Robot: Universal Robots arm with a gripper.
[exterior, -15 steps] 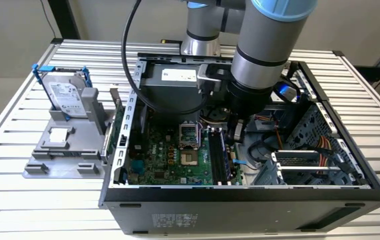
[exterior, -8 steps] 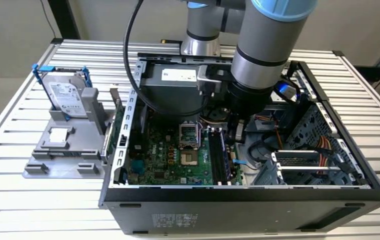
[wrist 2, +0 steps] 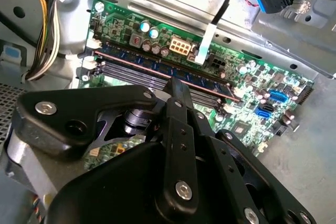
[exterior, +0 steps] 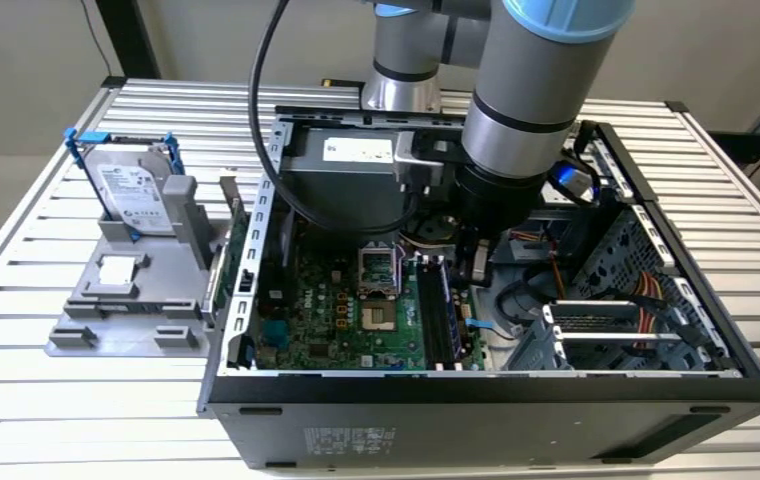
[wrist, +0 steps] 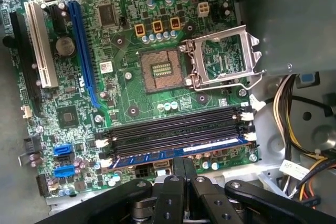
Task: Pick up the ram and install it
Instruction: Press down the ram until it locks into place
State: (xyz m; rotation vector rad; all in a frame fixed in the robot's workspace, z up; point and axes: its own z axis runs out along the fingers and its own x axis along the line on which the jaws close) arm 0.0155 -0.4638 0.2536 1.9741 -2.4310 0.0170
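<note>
Ram [wrist: 178, 151] sits seated along the outermost memory slot of the motherboard [wrist: 121, 93], at the board's edge nearest the gripper [wrist: 184, 167], with three empty dark slots beside it. The gripper's fingers are pressed together, holding nothing, tips just above the stick's edge. Cables [wrist: 294, 129] crowd one end of the slots.

The gripper [wrist: 183, 167] is matt black, its links smooth like moulded plastic or coated metal, pinned with bright steel screws. The ram [wrist: 181, 151] sits in its slot as a glossy dark board with bluish chips, among black plastic slots with white plastic clips [wrist: 247, 115]. The motherboard [wrist: 126, 82] has a shiny green lacquered face (solder points glinting). The computer case [exterior: 487, 400] is dull grey sheet metal, and the table [exterior: 33, 390] is ribbed brushed aluminium.
</note>
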